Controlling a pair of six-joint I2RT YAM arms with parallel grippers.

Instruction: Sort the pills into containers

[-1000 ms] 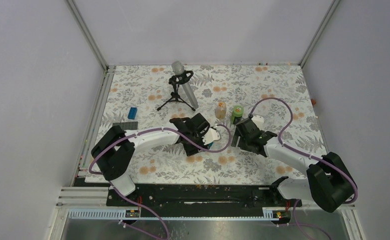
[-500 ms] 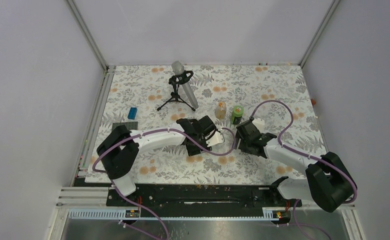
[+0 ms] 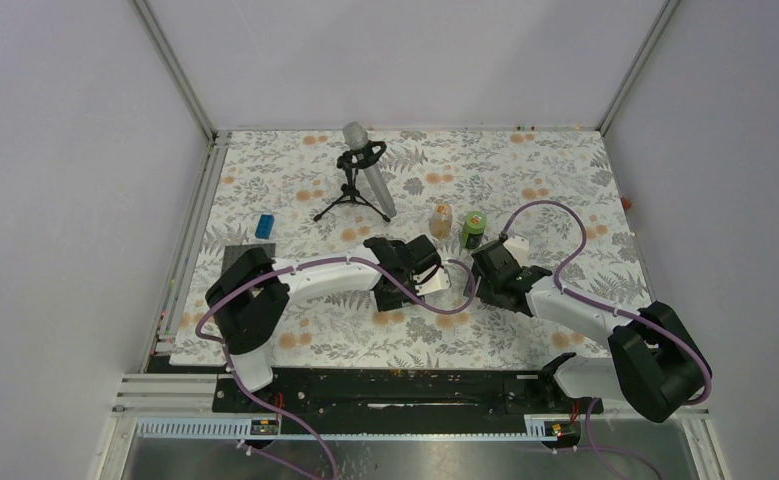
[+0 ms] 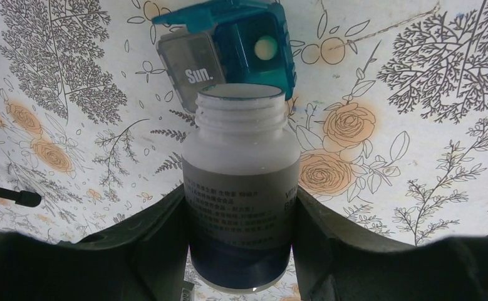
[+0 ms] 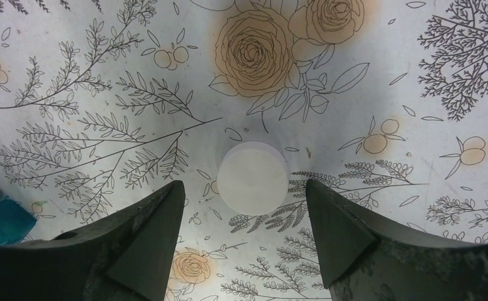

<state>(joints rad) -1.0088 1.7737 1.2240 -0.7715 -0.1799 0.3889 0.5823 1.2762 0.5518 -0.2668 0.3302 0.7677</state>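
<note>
Floral counter (image 3: pixel 295 180). Left arm (image 3: pixel 315 272) and right arm (image 3: pixel 575 310) both reach low toward centre. Left tool (image 4: pixel 241 207) clamps uncapped white bottle (image 4: pixel 241 157), mouth toward open teal pill box (image 4: pixel 254 47). Right tool (image 5: pixel 244 188) spread wide over white cap (image 5: pixel 252 177) on counter. One pale pill (image 4: pixel 265 47) in box.

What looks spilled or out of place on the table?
No spill shows. A white round cap lies loose on the floral cloth under the open right gripper, while the left gripper holds the uncapped white plastic bottle by the open teal pill box, one pale pill inside.
</note>
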